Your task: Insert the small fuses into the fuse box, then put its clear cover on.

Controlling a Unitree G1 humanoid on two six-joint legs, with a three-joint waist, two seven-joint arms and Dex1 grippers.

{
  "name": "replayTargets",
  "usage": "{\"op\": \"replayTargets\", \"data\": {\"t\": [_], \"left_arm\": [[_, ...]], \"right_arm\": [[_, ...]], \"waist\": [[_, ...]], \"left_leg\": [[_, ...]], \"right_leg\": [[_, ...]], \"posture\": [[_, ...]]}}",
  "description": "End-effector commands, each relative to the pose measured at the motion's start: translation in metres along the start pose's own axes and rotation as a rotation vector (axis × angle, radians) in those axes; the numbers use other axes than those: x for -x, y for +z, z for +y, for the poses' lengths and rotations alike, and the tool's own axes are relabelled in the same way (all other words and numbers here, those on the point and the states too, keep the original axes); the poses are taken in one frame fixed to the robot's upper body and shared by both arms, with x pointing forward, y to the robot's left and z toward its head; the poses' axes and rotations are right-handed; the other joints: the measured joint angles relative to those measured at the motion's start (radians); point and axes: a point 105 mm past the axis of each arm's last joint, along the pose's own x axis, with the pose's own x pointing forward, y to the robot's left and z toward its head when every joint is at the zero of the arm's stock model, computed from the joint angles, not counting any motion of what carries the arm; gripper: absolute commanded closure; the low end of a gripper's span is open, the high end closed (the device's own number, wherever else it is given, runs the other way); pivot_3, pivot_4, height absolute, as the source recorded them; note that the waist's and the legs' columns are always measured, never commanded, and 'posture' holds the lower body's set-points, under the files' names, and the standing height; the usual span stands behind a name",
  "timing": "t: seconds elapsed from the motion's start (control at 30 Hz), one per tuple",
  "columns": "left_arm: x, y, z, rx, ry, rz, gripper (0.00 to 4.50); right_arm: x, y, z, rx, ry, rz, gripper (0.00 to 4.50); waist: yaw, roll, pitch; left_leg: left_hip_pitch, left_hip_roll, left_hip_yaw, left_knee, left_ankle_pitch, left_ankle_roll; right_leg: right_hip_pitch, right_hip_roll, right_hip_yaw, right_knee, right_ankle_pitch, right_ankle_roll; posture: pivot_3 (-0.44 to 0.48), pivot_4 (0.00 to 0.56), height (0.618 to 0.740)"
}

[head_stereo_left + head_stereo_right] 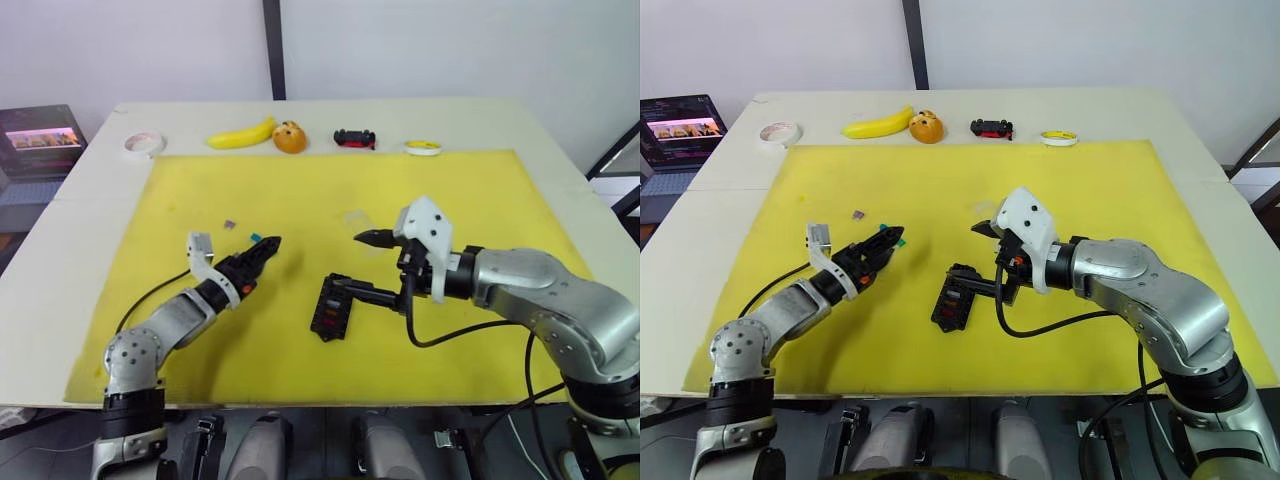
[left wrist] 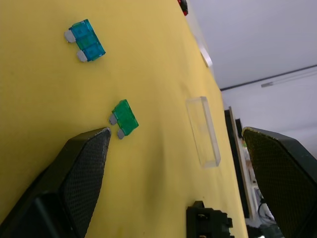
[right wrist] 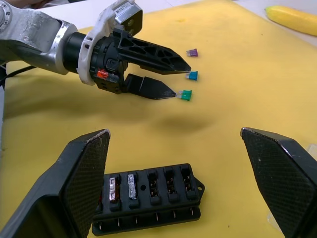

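Note:
The black fuse box (image 1: 331, 309) lies on the yellow mat (image 1: 300, 190), with two pale fuses (image 3: 122, 187) seated in neighbouring slots. My right gripper (image 1: 364, 265) is open just above its far end, holding nothing. The clear cover (image 2: 203, 131) lies flat on the mat beyond the box. A green fuse (image 2: 124, 118), a teal fuse (image 2: 85, 40) and a purple fuse (image 1: 230, 224) lie loose on the mat. My left gripper (image 1: 270, 247) is open, one fingertip (image 3: 168, 93) right beside the green fuse, with nothing held.
Along the table's far edge stand a white tape roll (image 1: 144, 144), a banana (image 1: 240, 135), an orange fruit (image 1: 290, 138), a black-and-red toy car (image 1: 354, 138) and a yellow ring (image 1: 423, 148). A lit screen (image 1: 40, 135) stands off the table's left.

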Motion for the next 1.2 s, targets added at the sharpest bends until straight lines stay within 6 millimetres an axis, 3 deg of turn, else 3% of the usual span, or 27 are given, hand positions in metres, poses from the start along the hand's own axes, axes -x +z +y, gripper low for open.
{"op": "replayTargets", "data": {"t": [0.03, 0.47, 1.2], "left_arm": [[-0.007, -0.003, 0.007, 0.018, 0.039, 0.013, 0.00], [-0.016, -0.018, 0.011, 0.003, 0.079, 0.112, 0.00], [-0.019, -0.019, 0.010, 0.024, 0.062, 0.099, 0.00]], "right_arm": [[0.003, 0.009, 0.000, 0.040, -0.017, -0.026, 0.01], [0.004, 0.009, -0.001, 0.037, -0.029, -0.026, 0.01], [0.004, 0.009, -0.001, 0.039, -0.024, -0.016, 0.01]], "waist": [[0.007, 0.000, 0.000], [0.016, 0.000, 0.000], [0.017, 0.000, 0.000]], "left_leg": [[0.000, 0.000, 0.000, 0.000, 0.000, 0.000], [0.000, -0.001, -0.001, 0.000, 0.001, -0.002], [0.000, -0.002, -0.002, 0.000, 0.001, -0.002]], "right_leg": [[0.000, 0.000, 0.000, 0.000, 0.000, 0.000], [0.001, 0.000, 0.000, 0.000, 0.000, 0.000], [0.002, -0.001, -0.001, -0.002, 0.000, 0.000]], "posture": [[0.000, 0.150, 0.740], [0.000, 0.150, 0.740], [0.000, 0.150, 0.740]]}}
